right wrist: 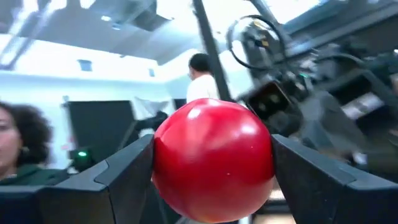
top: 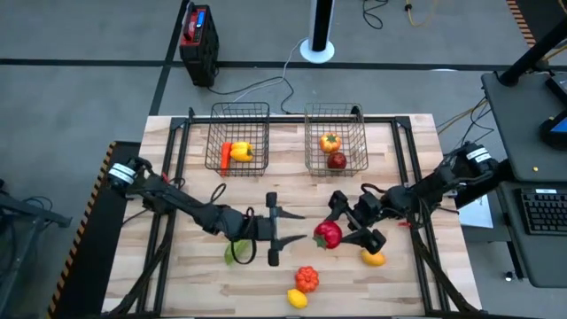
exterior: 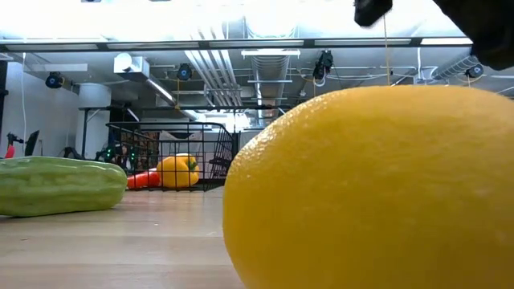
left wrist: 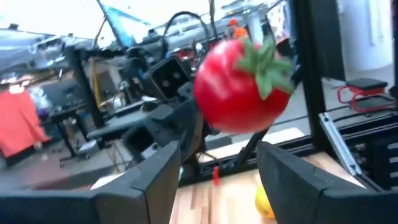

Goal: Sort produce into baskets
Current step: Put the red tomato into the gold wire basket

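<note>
**Red tomato clamped in the right gripper at mid-table**

High view: the right gripper sits near the centre of the wooden table, its fingers pinching a red tomato with a green stem. The left gripper lies just at nine o'clock of the tomato, fingers spread wide and holding nothing. A green cucumber lies beside the left arm, at about eight o'clock of that gripper. A yellow-orange fruit rests at four o'clock of the held tomato, a tomato at six o'clock, and a lemon just beyond it toward the near edge. Two wire baskets stand at twelve o'clock — the left basket holds a yellow pepper and a carrot; the right basket holds an orange tomato-like piece and a dark red apple.

Low view: the lemon fills the foreground, the cucumber lies at nine o'clock, and the left basket with yellow pepper and carrot stands behind.

Left wrist view: between the spread fingers the red tomato hangs in the other arm's grip, above the table.

Right wrist view: the red tomato is pressed between both fingers; two people show in the room behind.
</note>
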